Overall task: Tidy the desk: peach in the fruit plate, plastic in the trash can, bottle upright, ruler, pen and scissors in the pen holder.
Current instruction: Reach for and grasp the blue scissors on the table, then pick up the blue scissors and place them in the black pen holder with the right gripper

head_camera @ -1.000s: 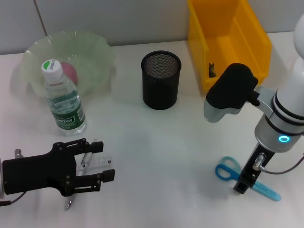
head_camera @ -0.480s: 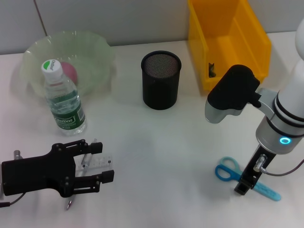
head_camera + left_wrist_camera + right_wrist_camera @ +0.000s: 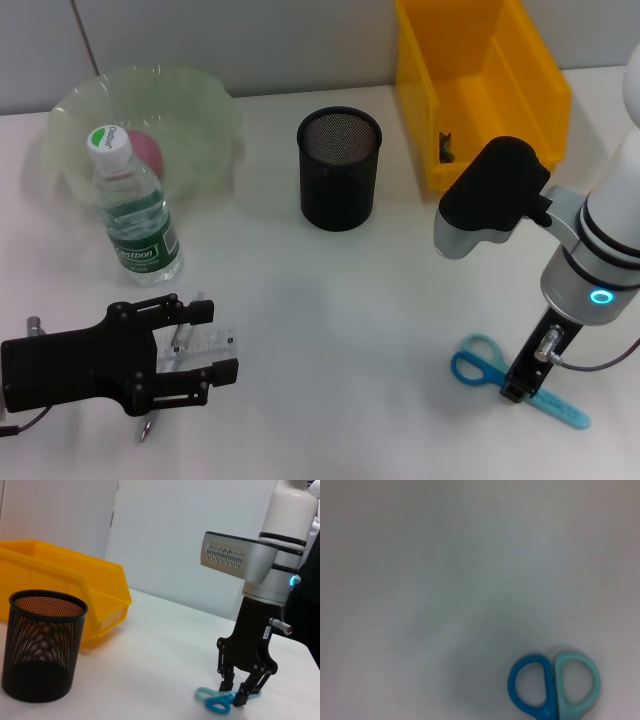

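My right gripper (image 3: 518,385) is closing and stands low over the blue scissors (image 3: 478,361) at the front right; in the left wrist view its fingers (image 3: 243,696) straddle the scissors (image 3: 216,702) just behind the handles. The handles also show in the right wrist view (image 3: 552,685). My left gripper (image 3: 195,342) is open at the front left, above a clear ruler (image 3: 210,345) and a pen (image 3: 180,336) lying on the table. The bottle (image 3: 135,210) stands upright. The peach (image 3: 147,150) lies in the green fruit plate (image 3: 205,105). The black mesh pen holder (image 3: 340,170) (image 3: 42,650) stands mid-table.
A yellow bin (image 3: 480,80) (image 3: 75,590) stands at the back right, behind my right arm. The bottle stands just in front of the plate. White tabletop lies between the pen holder and both grippers.
My right gripper has shifted slightly over the scissors. My left gripper has not moved. Nothing has been lifted.
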`<action>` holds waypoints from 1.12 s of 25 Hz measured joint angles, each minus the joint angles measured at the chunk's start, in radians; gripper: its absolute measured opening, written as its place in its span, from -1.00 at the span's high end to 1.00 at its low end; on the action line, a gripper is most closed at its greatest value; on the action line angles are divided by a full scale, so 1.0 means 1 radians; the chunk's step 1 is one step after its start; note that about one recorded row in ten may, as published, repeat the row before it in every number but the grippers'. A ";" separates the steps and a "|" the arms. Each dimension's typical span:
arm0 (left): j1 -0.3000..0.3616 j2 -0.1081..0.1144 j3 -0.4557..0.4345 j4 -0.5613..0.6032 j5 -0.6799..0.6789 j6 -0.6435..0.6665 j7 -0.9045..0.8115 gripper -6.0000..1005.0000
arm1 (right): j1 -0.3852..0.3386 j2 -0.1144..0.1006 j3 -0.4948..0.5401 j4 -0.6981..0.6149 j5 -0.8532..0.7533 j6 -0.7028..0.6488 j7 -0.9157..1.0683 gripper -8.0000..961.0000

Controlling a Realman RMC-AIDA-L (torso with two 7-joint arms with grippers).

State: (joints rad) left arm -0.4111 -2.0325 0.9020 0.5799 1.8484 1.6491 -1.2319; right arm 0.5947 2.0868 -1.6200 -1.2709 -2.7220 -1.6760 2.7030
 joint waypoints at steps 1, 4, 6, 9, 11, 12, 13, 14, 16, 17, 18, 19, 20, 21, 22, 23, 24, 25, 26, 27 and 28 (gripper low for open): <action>0.000 0.000 0.000 0.000 0.000 0.000 0.000 -0.57 | 0.000 0.000 0.000 -0.002 0.000 0.000 0.001 0.36; 0.000 0.000 0.000 0.000 0.000 0.000 0.000 -0.57 | 0.000 0.000 0.000 -0.003 0.000 -0.002 0.001 0.42; 0.002 0.000 0.000 0.000 0.000 0.000 0.000 -0.57 | -0.001 -0.001 0.000 -0.003 0.000 -0.002 0.001 0.47; 0.003 0.000 0.000 0.000 0.000 0.000 0.000 -0.57 | -0.001 -0.001 0.000 -0.005 0.000 -0.003 0.001 0.47; 0.005 0.000 0.000 0.000 0.000 0.000 0.000 -0.57 | -0.001 -0.001 0.000 -0.008 -0.001 -0.005 0.002 0.47; 0.006 0.000 0.000 0.000 0.000 0.001 0.000 -0.57 | -0.002 -0.001 0.000 -0.012 -0.001 -0.007 0.001 0.48; 0.006 0.000 0.000 0.000 0.000 0.002 0.000 -0.57 | -0.005 -0.001 0.000 -0.020 -0.001 -0.008 0.001 0.48; 0.008 0.000 0.000 0.000 0.000 0.004 0.000 -0.57 | -0.009 -0.001 0.001 -0.029 -0.001 -0.008 0.001 0.48; 0.011 0.000 -0.001 0.000 -0.003 0.009 0.000 -0.57 | -0.025 -0.003 0.006 -0.073 0.001 -0.013 0.001 0.48; 0.011 0.000 -0.001 0.000 -0.003 0.009 0.000 -0.57 | -0.025 -0.003 0.006 -0.073 0.001 -0.013 0.001 0.48; 0.011 0.001 -0.002 0.001 -0.004 0.011 0.000 -0.57 | -0.031 -0.004 0.009 -0.090 0.002 -0.016 0.001 0.48; 0.012 0.001 -0.002 0.001 -0.004 0.012 -0.001 -0.57 | -0.036 -0.004 0.013 -0.106 0.003 -0.020 0.001 0.48; 0.012 0.003 -0.002 0.001 -0.005 0.013 -0.004 -0.57 | -0.040 -0.004 0.018 -0.119 0.003 -0.024 0.001 0.49; 0.012 0.005 -0.003 0.002 -0.005 0.015 -0.010 -0.57 | -0.045 -0.004 0.025 -0.137 0.004 -0.028 0.001 0.49; 0.012 0.005 -0.003 0.002 -0.005 0.015 -0.010 -0.57 | -0.051 -0.004 0.034 -0.157 0.005 -0.033 0.001 0.49; 0.013 0.006 -0.003 0.002 -0.005 0.015 -0.012 -0.57 | -0.058 -0.004 0.045 -0.180 0.005 -0.037 -0.001 0.49; 0.013 0.006 -0.003 0.003 -0.006 0.015 -0.013 -0.57 | -0.066 -0.004 0.058 -0.204 0.005 -0.040 -0.004 0.49; 0.014 0.006 -0.005 0.003 -0.007 0.016 -0.013 -0.57 | -0.075 -0.004 0.073 -0.228 0.006 -0.040 -0.006 0.49; 0.014 0.006 -0.005 0.003 -0.007 0.016 -0.013 -0.57 | -0.081 -0.004 0.088 -0.252 0.009 -0.039 -0.011 0.49; 0.014 0.006 -0.005 0.003 -0.007 0.016 -0.013 -0.57 | -0.088 -0.004 0.105 -0.275 0.019 -0.036 -0.019 0.49; 0.014 0.006 -0.006 0.003 -0.007 0.016 -0.013 -0.57 | -0.094 -0.004 0.126 -0.297 0.034 -0.030 -0.028 0.50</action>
State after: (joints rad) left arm -0.3973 -2.0263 0.8957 0.5829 1.8416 1.6646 -1.2453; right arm 0.5004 2.0831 -1.4945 -1.5677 -2.6876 -1.7058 2.6747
